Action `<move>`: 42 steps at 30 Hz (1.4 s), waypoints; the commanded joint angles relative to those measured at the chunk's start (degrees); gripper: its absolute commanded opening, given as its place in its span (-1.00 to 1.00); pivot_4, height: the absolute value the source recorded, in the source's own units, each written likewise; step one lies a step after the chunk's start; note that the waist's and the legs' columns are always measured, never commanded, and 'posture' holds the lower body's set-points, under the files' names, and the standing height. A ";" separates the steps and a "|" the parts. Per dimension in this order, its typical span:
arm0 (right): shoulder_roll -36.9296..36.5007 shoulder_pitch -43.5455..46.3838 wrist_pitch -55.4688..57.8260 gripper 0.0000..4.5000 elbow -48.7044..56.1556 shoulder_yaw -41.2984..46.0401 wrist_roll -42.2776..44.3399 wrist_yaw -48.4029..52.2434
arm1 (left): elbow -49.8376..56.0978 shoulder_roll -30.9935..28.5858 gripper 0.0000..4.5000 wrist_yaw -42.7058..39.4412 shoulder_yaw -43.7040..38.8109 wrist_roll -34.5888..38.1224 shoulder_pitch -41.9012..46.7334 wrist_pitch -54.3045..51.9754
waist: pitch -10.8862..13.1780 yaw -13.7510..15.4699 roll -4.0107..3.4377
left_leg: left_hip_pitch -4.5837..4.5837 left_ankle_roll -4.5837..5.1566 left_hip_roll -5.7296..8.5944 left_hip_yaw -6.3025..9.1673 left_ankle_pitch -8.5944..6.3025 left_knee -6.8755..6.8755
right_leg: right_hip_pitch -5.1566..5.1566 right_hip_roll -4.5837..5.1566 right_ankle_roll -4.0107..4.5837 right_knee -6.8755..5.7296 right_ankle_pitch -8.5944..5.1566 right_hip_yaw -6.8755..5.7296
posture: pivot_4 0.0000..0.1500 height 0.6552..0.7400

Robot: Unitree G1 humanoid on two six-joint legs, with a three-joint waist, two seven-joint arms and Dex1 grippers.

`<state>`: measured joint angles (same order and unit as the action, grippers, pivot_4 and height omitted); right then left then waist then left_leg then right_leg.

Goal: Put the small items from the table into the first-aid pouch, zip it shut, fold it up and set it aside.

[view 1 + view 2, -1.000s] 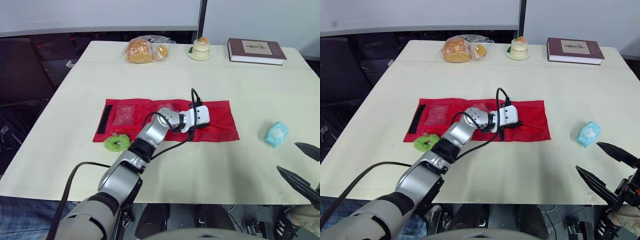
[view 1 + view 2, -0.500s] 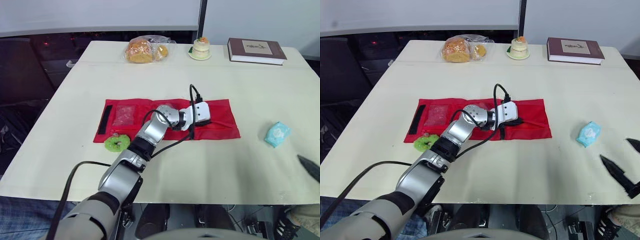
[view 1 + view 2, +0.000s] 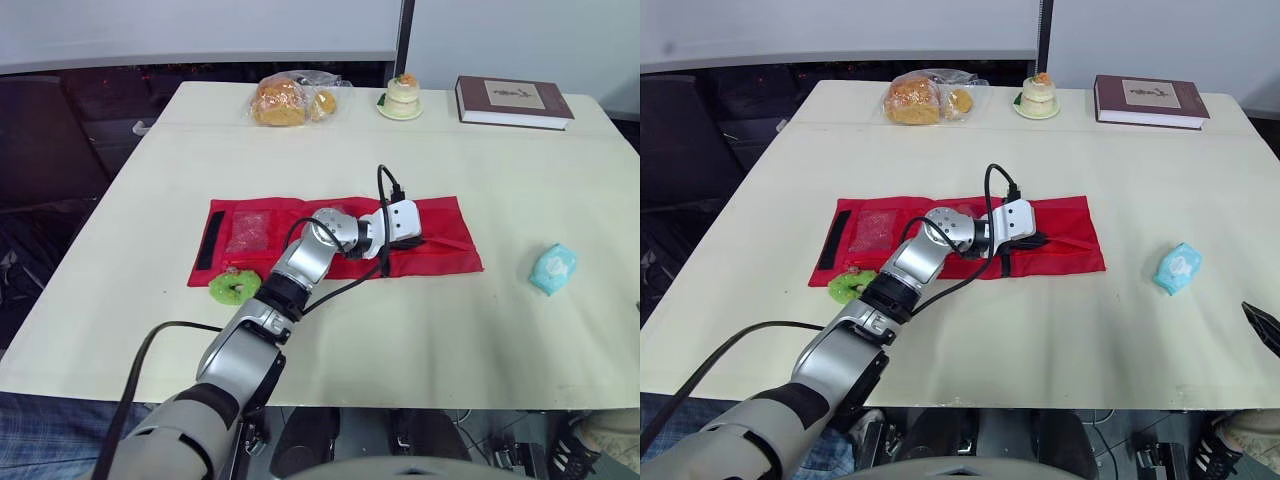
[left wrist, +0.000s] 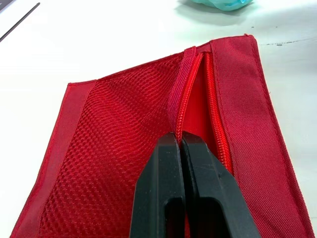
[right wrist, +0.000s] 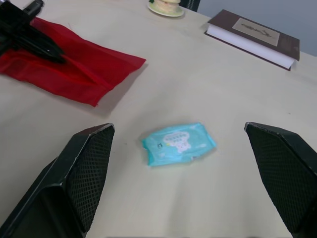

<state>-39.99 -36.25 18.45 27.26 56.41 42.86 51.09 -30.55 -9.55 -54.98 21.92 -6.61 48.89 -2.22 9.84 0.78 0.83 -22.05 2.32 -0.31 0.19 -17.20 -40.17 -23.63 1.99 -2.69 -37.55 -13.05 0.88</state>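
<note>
You see a red pouch (image 4: 124, 134) with a mesh-patterned panel, a turquoise packet (image 5: 179, 144), a bright green ring (image 3: 233, 286), a brown book (image 3: 513, 101) and a cream surface (image 3: 400, 330). Your left end effector (image 4: 181, 140) and right end effector (image 5: 181, 130) are black.

A pale cream table (image 3: 480, 330), with a seam running across its far part, stands under even light before a light grey wall (image 3: 200, 25) split by a black upright post (image 3: 403, 35), with dark floor (image 3: 25, 290) along its left side.
</note>
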 commanded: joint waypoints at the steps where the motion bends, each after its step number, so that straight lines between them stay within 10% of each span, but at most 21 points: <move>1: 0.76 2.02 1.16 1.00 1.81 -4.75 -4.68 -5.73 | 2.66 0.40 -0.99 0.03 -0.64 0.86 0.82 0.41 | 0.00 -0.01 0.00 | 0.01 0.00 0.00 0.00 0.00 0.00 | 0.00 0.00 0.00 -0.01 0.00 0.00 | 1.00 1.00; 22: 14.56 30.09 26.90 1.00 -1.66 -31.08 -15.29 -42.26 | 2.27 0.98 -0.99 0.53 -0.56 0.57 1.70 0.13 | -0.04 0.01 -0.14 | -0.34 0.00 0.03 0.05 0.01 -0.01 | -0.35 -0.01 0.02 -0.05 0.28 -0.07 | 1.00 1.00; 25: 15.03 30.67 26.63 0.69 -2.29 -31.24 -16.08 -43.05 | 1.81 0.93 -1.00 0.53 -0.76 0.58 2.16 0.26 | -0.04 -0.07 -0.14 | -0.35 0.00 0.04 0.04 0.01 -0.01 | -0.36 -0.01 0.01 -0.04 0.29 -0.06 | 1.00 1.00; 33: 13.23 30.07 24.02 -0.95 -4.32 -30.71 -19.46 -42.46 | 1.52 0.82 -1.00 0.58 -0.72 0.62 2.16 0.42 | -0.04 -0.11 -0.14 | -0.31 0.00 0.05 0.02 0.01 -0.02 | -0.34 -0.02 0.00 -0.08 0.29 -0.04 | 1.00 1.00; 42: 4.33 22.95 23.40 -0.99 8.02 -27.86 -4.91 -20.69 | 0.15 0.91 -1.00 0.37 -1.10 0.89 3.05 0.80 | -0.03 -0.19 -0.18 | -0.36 0.01 0.10 0.10 0.01 -0.02 | -0.36 -0.05 -0.04 -0.07 0.26 -0.03 | 1.00 1.00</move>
<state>-33.00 -12.31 40.92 27.56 25.95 30.51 23.32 -30.76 -9.11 -54.69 21.83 -6.58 49.92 -2.42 9.81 0.59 0.65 -22.41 2.33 -0.23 0.29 -17.18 -40.19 -23.99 1.93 -2.73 -37.62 -12.79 0.85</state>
